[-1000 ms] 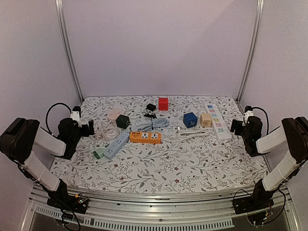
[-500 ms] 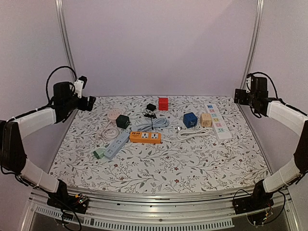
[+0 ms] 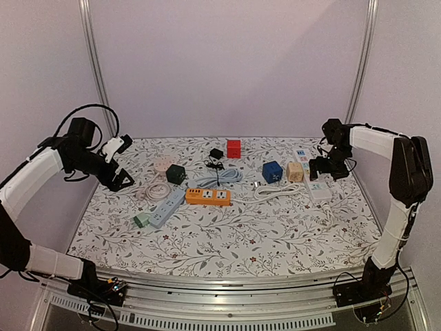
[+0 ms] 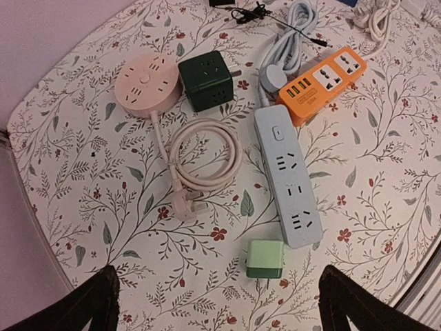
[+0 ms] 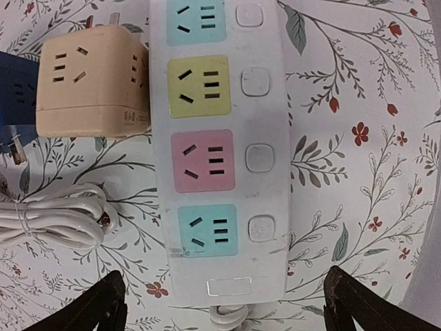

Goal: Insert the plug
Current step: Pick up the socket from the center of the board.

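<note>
Overhead, the left gripper (image 3: 118,178) hangs wide apart and empty above a beige plug (image 4: 185,207) lying on the counter (image 3: 275,241); the right gripper (image 3: 321,169), also spread, hovers over a white power strip (image 5: 220,138).

No words or numbers can be read anywhere on the table from here. The only lettering I can spot is a short line of small grey print on the side face of the beige cube socket (image 5: 89,79), ahead and left of the right gripper (image 5: 227,307), too fine to make out.
</note>
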